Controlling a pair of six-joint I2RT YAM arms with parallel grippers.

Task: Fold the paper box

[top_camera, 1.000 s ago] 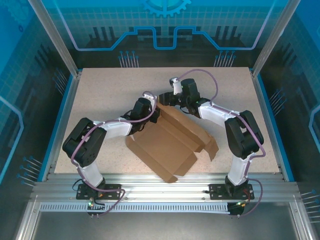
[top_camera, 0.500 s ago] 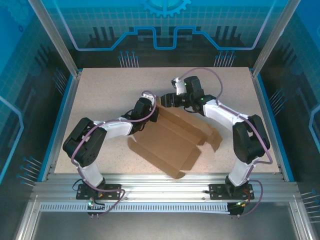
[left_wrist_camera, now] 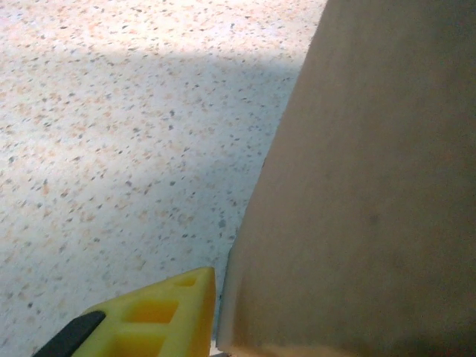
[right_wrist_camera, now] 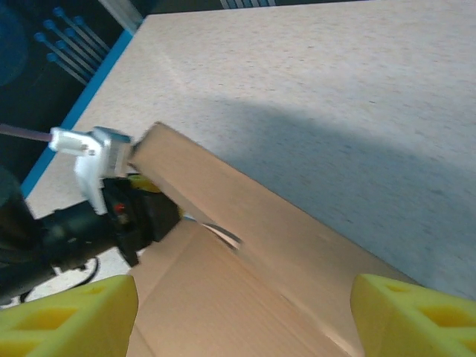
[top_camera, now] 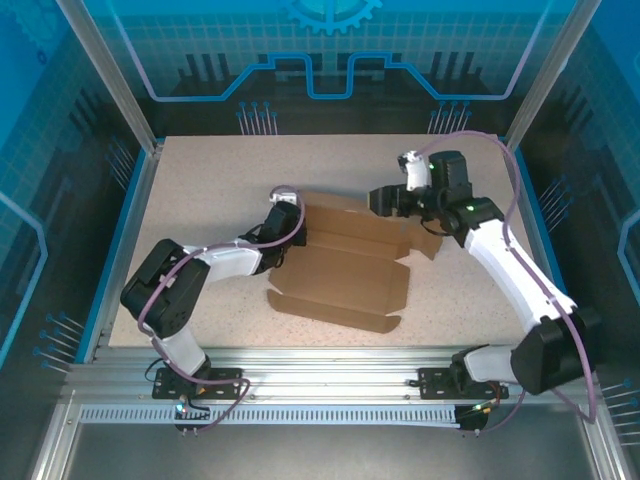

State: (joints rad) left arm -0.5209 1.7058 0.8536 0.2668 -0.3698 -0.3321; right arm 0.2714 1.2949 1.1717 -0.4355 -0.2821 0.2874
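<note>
Paper box (top_camera: 345, 268) lies mostly flat in the middle of the speckled table (top_camera: 200, 180). It is thin, smooth brown card with creases and little tabs, and its back flap tips up. The left gripper (top_camera: 296, 230) sits at that flap's left end, one yellow finger (left_wrist_camera: 160, 316) beside the card edge; whether it pinches, I cannot tell. The right gripper (right_wrist_camera: 242, 316) hangs over the box, its chunky yellow fingers wide apart.

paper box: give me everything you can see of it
The paper box is plain brown cardboard, opened out on the table, creased into panels with small flaps at its edges. The far strip tilts up. The left gripper sits at its far-left corner, grip unclear; the right gripper hangs open over its far-right end.
</note>
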